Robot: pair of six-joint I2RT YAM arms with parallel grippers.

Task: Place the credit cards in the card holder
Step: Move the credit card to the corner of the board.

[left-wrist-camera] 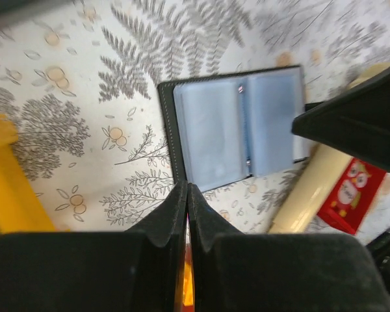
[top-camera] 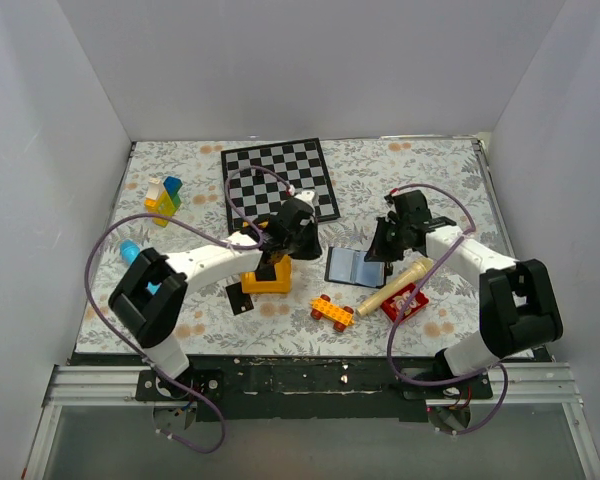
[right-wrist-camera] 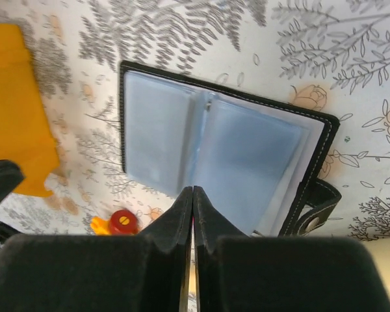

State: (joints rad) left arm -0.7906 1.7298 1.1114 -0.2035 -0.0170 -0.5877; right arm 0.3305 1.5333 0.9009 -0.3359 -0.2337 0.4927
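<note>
The card holder (top-camera: 352, 266) lies open on the table between my two grippers, blue-grey pockets facing up. It shows in the left wrist view (left-wrist-camera: 237, 127) and in the right wrist view (right-wrist-camera: 214, 143), its snap tab (right-wrist-camera: 315, 208) at the right. One thin black credit card (top-camera: 240, 297) with a small white mark lies flat left of the yellow block. My left gripper (top-camera: 298, 238) (left-wrist-camera: 187, 185) hovers just left of the holder, jaws shut, nothing seen between them. My right gripper (top-camera: 388, 245) (right-wrist-camera: 192, 188) hangs over the holder's right edge, jaws shut, nothing seen in them.
A yellow block (top-camera: 265, 278) sits under the left arm. An orange wheeled brick (top-camera: 332, 311), a cream cylinder (top-camera: 393, 286) and a red box (top-camera: 405, 302) lie near the holder. A chessboard (top-camera: 278, 178) lies at the back, coloured blocks (top-camera: 163, 197) at the far left.
</note>
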